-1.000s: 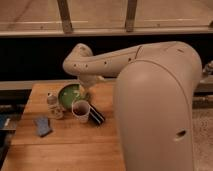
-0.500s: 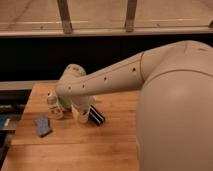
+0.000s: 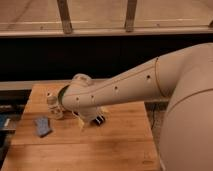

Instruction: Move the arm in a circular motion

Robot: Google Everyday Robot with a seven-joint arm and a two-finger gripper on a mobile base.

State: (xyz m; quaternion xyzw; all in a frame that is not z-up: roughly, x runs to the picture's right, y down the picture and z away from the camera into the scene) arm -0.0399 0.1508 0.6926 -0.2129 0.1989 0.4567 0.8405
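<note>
The arm (image 3: 130, 87) is thick, smooth and cream-white, with small dark screw holes along it and a thin yellowish seam ring (image 3: 157, 80). It reaches from the right edge leftward over the wooden table (image 3: 115, 145). Its rounded end joint (image 3: 77, 90) hangs over the table's back left. The gripper's pale fingers show below that end joint.
A green bowl (image 3: 62, 94) peeks out behind the joint. A small white bottle (image 3: 51, 101) stands left of it. A blue object (image 3: 42, 126) lies front left. A dark item (image 3: 98, 119) sits under the arm. A dark wall runs behind.
The arm has swung lower and nearer to the camera. It now covers most of the green bowl and the white cup, and its bulk has shifted to the right.
</note>
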